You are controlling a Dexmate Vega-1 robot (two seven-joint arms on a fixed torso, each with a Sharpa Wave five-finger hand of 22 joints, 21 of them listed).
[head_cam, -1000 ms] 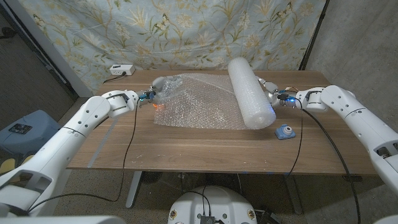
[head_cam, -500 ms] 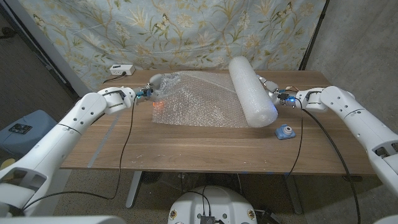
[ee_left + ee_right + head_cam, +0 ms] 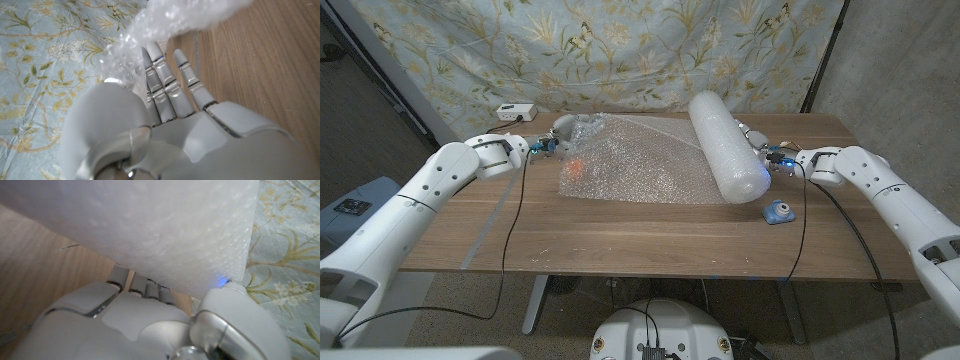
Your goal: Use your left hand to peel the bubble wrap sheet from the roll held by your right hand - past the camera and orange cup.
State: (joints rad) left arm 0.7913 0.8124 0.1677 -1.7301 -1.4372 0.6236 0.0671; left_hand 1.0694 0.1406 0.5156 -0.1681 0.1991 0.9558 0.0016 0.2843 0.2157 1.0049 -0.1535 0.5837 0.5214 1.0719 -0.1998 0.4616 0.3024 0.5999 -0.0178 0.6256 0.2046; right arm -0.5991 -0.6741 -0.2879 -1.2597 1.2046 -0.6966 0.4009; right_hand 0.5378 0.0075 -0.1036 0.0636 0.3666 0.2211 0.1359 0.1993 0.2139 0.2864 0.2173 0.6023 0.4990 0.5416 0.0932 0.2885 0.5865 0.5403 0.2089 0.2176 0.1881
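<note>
The roll [image 3: 724, 145] lay as a fat, white, dimpled cylinder across the right half of the bench [image 3: 620, 235], its clear, crinkled sheet [image 3: 635, 160] spread leftward over the wood, an orange glow of the cup [image 3: 575, 165] showing dimly through it. The left hand [image 3: 560, 128] pinched the sheet's raised far-left corner, and the right hand [image 3: 756, 148] was pressed against the roll's right side, fingers tucked beneath it. The small blue camera [image 3: 778, 212] sat on the bench just in front of the roll's near end.
</note>
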